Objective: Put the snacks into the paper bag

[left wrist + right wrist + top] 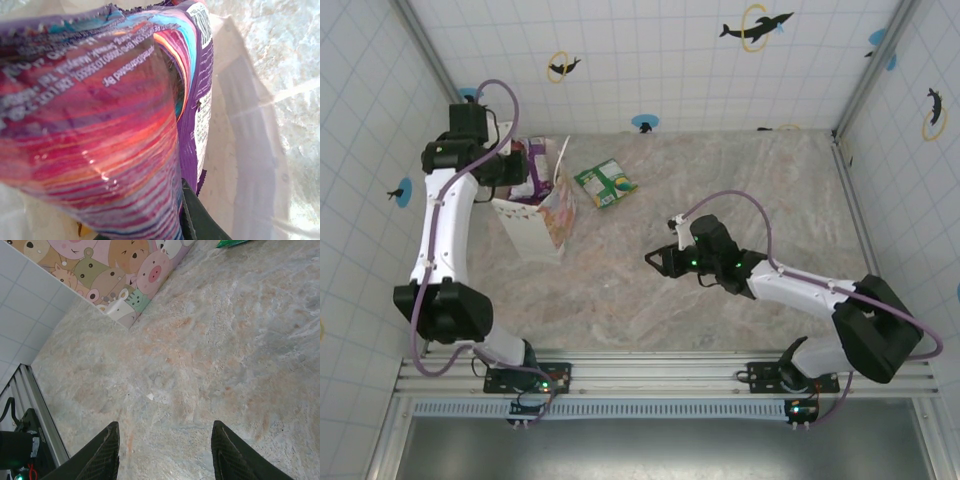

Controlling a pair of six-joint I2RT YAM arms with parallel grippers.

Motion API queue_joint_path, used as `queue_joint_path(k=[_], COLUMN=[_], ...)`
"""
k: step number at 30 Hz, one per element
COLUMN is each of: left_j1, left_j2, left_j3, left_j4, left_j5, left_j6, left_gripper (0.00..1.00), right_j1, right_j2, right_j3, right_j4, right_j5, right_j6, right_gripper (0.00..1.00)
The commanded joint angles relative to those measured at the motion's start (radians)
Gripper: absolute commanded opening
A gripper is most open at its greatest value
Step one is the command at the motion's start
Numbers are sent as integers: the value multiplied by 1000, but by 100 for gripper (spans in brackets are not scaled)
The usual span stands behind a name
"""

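From high above the near edge we overlook the whole marbled stone table [740,190]. Our left-wrist view crowds a purple crinkly foil packet [100,125]; our low right-wrist view shares the cartoon-printed white paper bag [125,270].

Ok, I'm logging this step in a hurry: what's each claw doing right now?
Left claw: closed on the purple snack packet, at the paper bag's mouth.
Right claw: open, empty, over the table.
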State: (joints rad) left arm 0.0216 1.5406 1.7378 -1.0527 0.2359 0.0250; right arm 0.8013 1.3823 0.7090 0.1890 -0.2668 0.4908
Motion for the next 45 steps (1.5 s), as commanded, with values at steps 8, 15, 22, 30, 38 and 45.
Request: queue_joint_path(k=[8, 15, 22, 30, 38, 45], left_j1=[6, 7, 31, 87, 87, 87], left_j2=[-80, -3, 102, 130, -17, -202], left_j3=[-105, -66, 12, 57, 51, -170], left_j4=[-32, 15, 5, 26, 139, 169], left_j5=[-9, 23, 137, 54, 97, 373], left_j6=[6, 19, 33, 13, -6, 120], left_gripper=[13, 15, 14, 46, 55, 58], right_j1=[24, 33, 39, 39, 42, 42], right_j2=[35, 32, 29, 53, 71, 67], right_j3=[75, 73, 71, 107, 144, 141], right_j4=[-3, -7, -12, -42, -92, -84], right_j5=[-18, 1, 20, 17, 42, 40], right_j6=[-4, -4, -4, -21, -32, -27], right_gripper=[50, 50, 50, 50, 50, 50])
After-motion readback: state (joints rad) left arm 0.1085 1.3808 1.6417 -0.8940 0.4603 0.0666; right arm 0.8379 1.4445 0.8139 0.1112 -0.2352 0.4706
